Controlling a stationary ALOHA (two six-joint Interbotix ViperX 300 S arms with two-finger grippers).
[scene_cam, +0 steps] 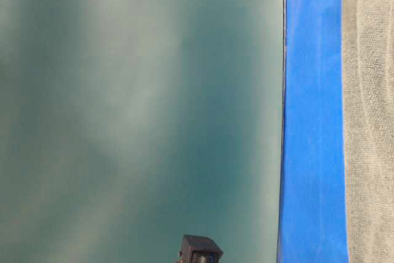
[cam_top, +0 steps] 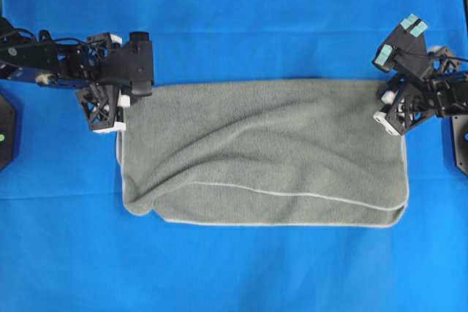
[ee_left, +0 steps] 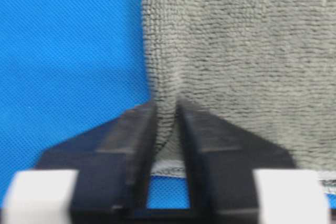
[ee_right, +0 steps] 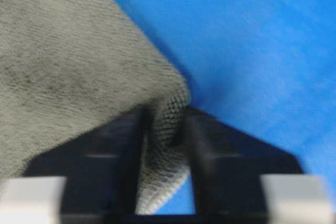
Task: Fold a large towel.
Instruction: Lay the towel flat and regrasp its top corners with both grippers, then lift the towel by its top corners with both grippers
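The grey-green towel point(cam_top: 263, 151) lies on the blue cloth, folded over lengthwise, with its pale hem running along the near side. My left gripper point(cam_top: 137, 91) is at the towel's far left corner. In the left wrist view the left gripper point(ee_left: 167, 106) is shut, with a pleat of towel point(ee_left: 236, 51) pinched between its black fingers. My right gripper point(cam_top: 386, 78) is at the far right corner. In the right wrist view the right gripper point(ee_right: 167, 111) is shut on the bunched corner of the towel point(ee_right: 63, 61).
A blue cloth point(cam_top: 234, 20) covers the table all round the towel. In the table-level view a blurred green surface fills the left, with a strip of blue cloth point(scene_cam: 314, 121) and the towel point(scene_cam: 369, 121) at the right. Dark arm bases point(cam_top: 459, 144) stand at both sides.
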